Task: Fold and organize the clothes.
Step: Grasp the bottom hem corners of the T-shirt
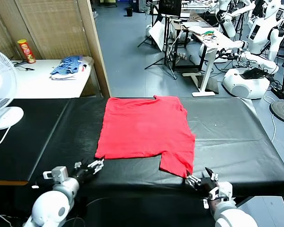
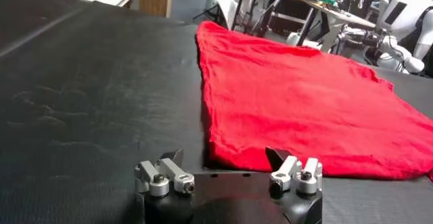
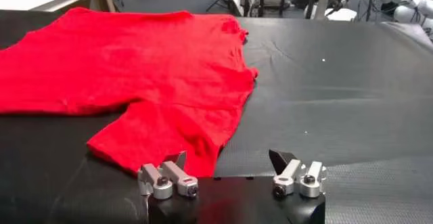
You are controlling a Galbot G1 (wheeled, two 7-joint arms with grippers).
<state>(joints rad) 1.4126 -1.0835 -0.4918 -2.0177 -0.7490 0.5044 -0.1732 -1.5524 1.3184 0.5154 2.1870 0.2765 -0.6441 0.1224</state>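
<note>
Fingers (image 2: pixel 172 159) of both grippers spread wide beside red T-shirt (image 1: pixel 144 127), fan (image 1: pixel 1 90) far left.

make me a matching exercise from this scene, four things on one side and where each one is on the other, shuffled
Things:
1. red T-shirt
2. left gripper
3. right gripper
4. blue striped pile of clothes

Places:
A. on the white table beyond the black one
B. spread flat in the middle of the black table
C. jaws open, at the near table edge by the shirt's sleeve
D. jaws open, at the near table edge by the shirt's left corner

Pairs: 1-B, 2-D, 3-C, 4-A
</note>
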